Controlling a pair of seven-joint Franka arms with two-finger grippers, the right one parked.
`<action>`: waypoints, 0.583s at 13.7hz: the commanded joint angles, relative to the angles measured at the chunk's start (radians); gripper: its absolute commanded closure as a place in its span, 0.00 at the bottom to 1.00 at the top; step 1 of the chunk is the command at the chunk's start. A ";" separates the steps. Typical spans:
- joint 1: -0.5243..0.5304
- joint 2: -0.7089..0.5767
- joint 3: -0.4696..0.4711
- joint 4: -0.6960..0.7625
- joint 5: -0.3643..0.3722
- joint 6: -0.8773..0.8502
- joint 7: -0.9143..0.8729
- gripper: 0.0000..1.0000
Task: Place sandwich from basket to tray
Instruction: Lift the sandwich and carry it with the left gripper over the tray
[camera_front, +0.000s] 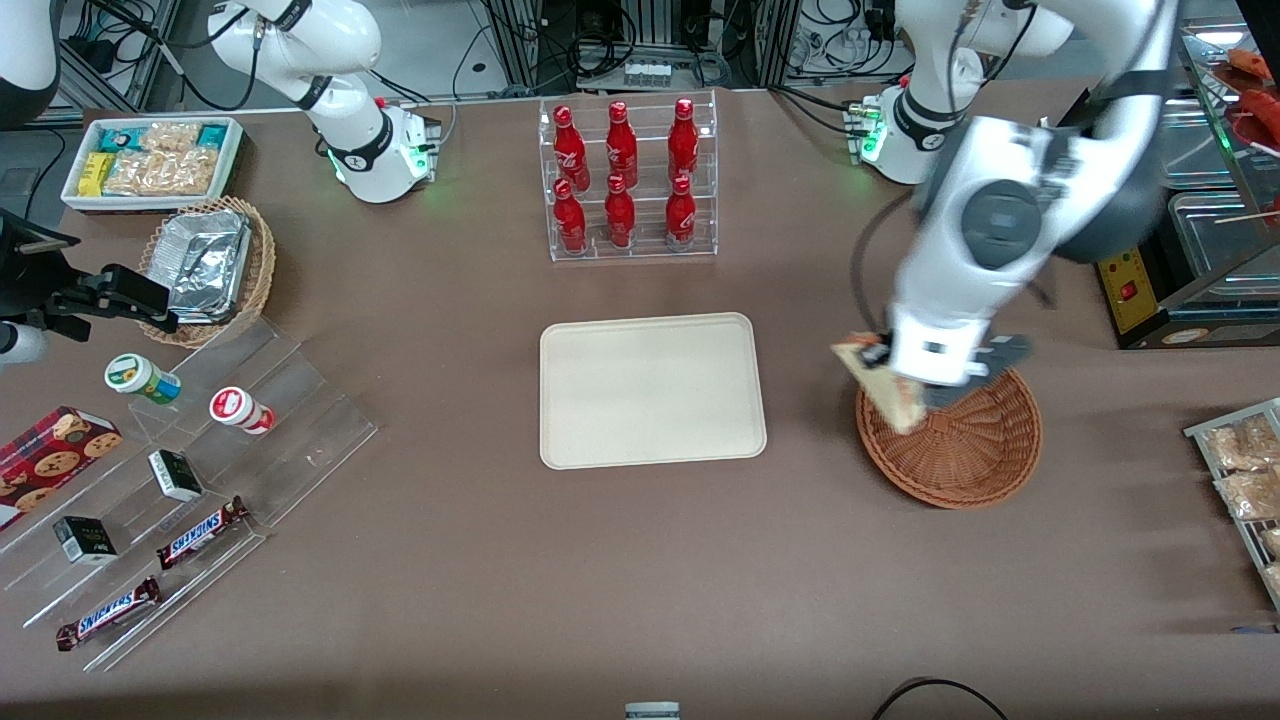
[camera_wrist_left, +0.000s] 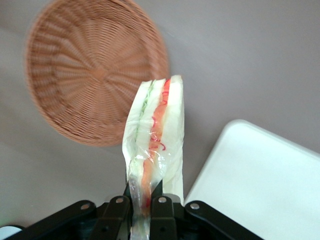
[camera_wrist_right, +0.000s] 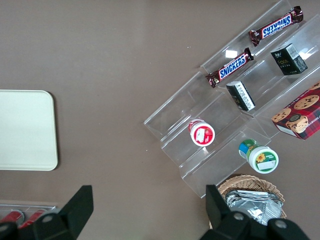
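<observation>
Gripping the sandwich between closed black fingers, with the pincer hanging above the counter at the rim of the reddish-brown wicker basket, on the edge facing the tray. Holding the wedge lifted clear of the basket, wrapped in clear film, layers of white bread, orange-red and pale green filling showing edge-on in the wrist view. Hanging in the front view as a pale triangle just under the pincer, overlapping the basket's rim. Lying flat on the brown counter, well apart from the sandwich, the cream-beige tray, nothing resting on it. Showing in the wrist view too: the basket with no contents, and a rounded corner of the tray near the sandwich.

Standing farther from the front camera than the tray, a clear rack of red bottles. Sitting toward the parked arm's end: a tan basket of foil containers, a white tub of snack packets, and clear steps with Snickers bars.
</observation>
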 joint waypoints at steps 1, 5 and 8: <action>-0.131 0.165 0.017 0.164 0.014 -0.029 0.004 1.00; -0.251 0.391 0.017 0.359 0.008 -0.017 -0.007 1.00; -0.320 0.514 0.017 0.480 0.006 -0.016 -0.011 1.00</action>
